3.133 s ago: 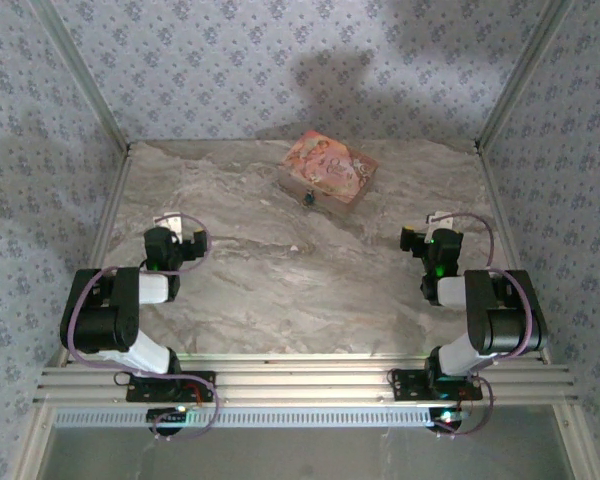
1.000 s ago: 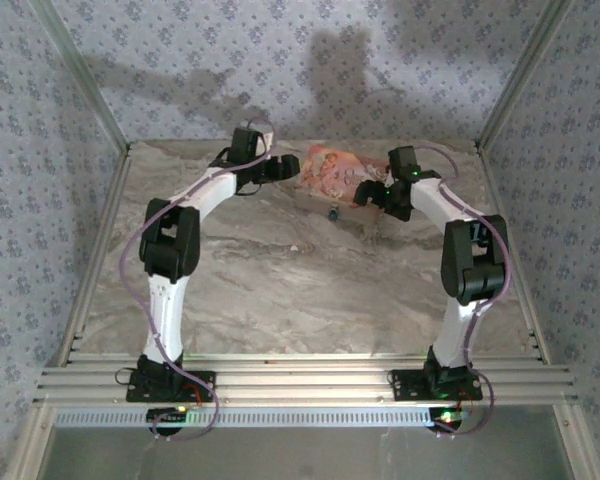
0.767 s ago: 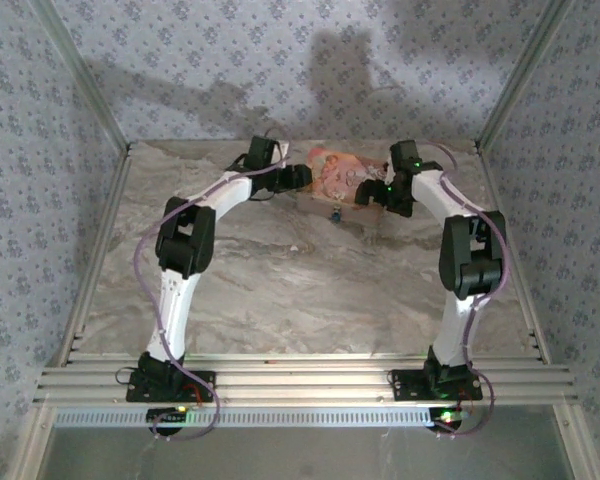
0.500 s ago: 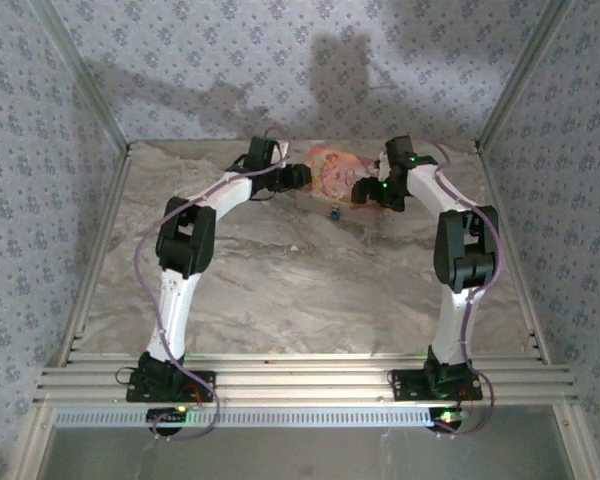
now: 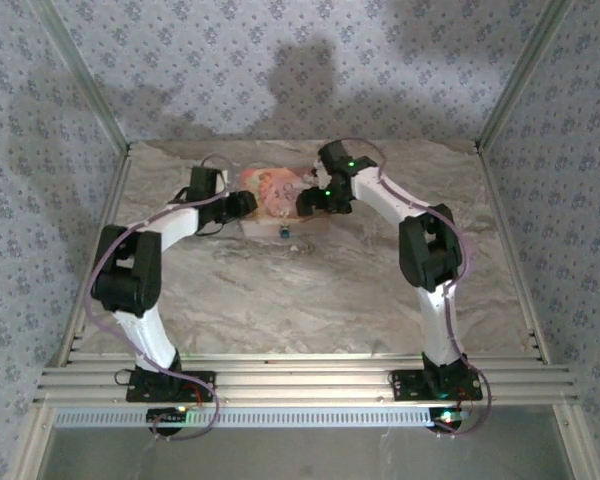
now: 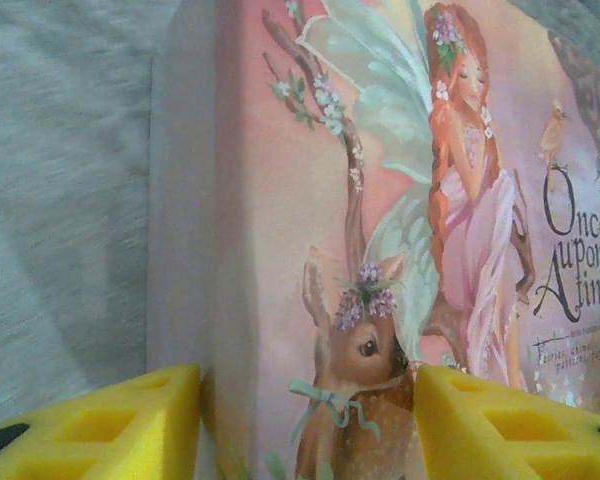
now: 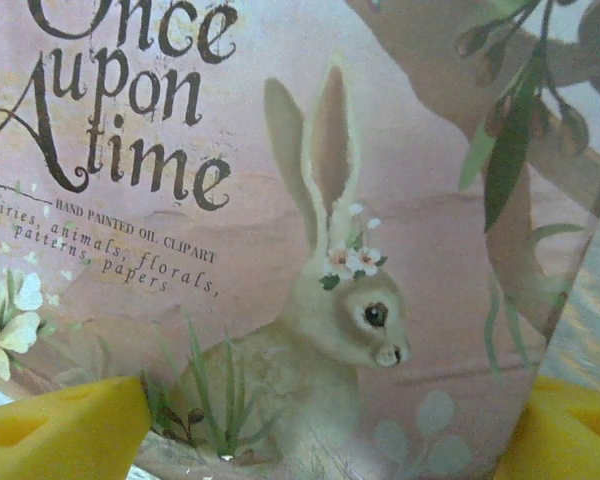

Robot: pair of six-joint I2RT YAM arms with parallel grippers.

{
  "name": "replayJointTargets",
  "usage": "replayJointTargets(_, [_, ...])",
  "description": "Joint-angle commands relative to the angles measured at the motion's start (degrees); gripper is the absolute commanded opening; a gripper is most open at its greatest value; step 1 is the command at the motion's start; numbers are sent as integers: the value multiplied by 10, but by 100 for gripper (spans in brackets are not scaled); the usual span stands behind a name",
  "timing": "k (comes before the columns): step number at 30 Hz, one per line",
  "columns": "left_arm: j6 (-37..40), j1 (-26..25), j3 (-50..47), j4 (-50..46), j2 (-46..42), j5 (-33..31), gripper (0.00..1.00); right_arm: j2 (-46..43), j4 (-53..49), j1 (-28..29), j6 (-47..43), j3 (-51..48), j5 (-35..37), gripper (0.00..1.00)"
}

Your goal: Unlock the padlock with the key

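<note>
The pink picture-printed box (image 5: 274, 188) sits at the back middle of the table. The tiny dark padlock (image 5: 285, 232) hangs at its front wall. My left gripper (image 5: 247, 203) is at the box's left end and my right gripper (image 5: 303, 200) at its right end. In the left wrist view the yellow fingers (image 6: 100, 425) press on the box (image 6: 380, 200), with the gripper (image 6: 307, 420) half open across its edge. In the right wrist view the gripper (image 7: 325, 435) spans the box (image 7: 280, 200), wide open. The key is out of view.
The marble table (image 5: 330, 300) stretches bare in front of the box. Patterned walls and slanted metal posts (image 5: 90, 100) close off the left, back and right. An aluminium rail (image 5: 300, 385) runs along the near edge by both arm bases.
Both grippers closed onto the pink box. The box has since moved left and slightly nearer with both of them, and the padlock went with it.
</note>
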Motion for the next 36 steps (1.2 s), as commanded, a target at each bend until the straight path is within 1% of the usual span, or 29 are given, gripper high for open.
replayJointTargets(1, [25,-8,-21,-51,-29,36,58,41,-6,29,53,35,-19,89])
replayJointTargets(3, [40,-7,-16,-82,-46,10,60,38,-14,23,71,55,-7,90])
replayJointTargets(6, [58,-7,-6,-131,-78,-36,66,18,-26,9,85,75,2,92])
replayJointTargets(8, [71,-7,0,-166,-106,-73,75,-5,-30,-2,87,78,-4,94])
replayJointTargets(11, [86,-6,0,-211,-151,-137,84,-40,-40,-13,81,76,-11,98])
replayJointTargets(12, [87,-5,-4,-225,-168,-161,89,-53,-46,-15,72,71,-13,99])
replayJointTargets(13, [85,-4,-8,-244,-189,-189,98,-66,-50,-15,64,63,-13,99])
replayJointTargets(16, [54,-1,-40,-282,-250,-284,98,-108,-50,-15,51,22,-12,99])
replayJointTargets(18, [6,8,-73,-304,-293,-344,98,-140,-36,-14,48,-17,-1,99])
replayJointTargets(19, [-22,21,-92,-316,-314,-358,98,-158,-23,-12,46,-41,5,99])
replayJointTargets(21, [-46,54,-129,-325,-351,-343,98,-194,0,-1,50,-91,5,99])
replayJointTargets(23, [-60,98,-164,-334,-386,-312,98,-234,35,16,61,-153,14,99])
replayJointTargets(26, [-78,163,-196,-350,-412,-268,98,-281,83,49,82,-236,30,99])
replayJointTargets(28, [-88,196,-208,-363,-414,-252,98,-303,110,70,91,-276,35,99])
replayJointTargets(30, [-105,215,-218,-392,-408,-263,97,-318,116,84,98,-303,35,99])
replayJointTargets(32, [-126,223,-227,-412,-396,-296,95,-332,110,91,102,-323,31,99])
replayJointTargets(34, [-151,225,-241,-414,-392,-332,94,-346,104,91,101,-338,24,99])
replayJointTargets(36, [-179,233,-259,-401,-394,-349,92,-355,90,91,94,-344,25,99])
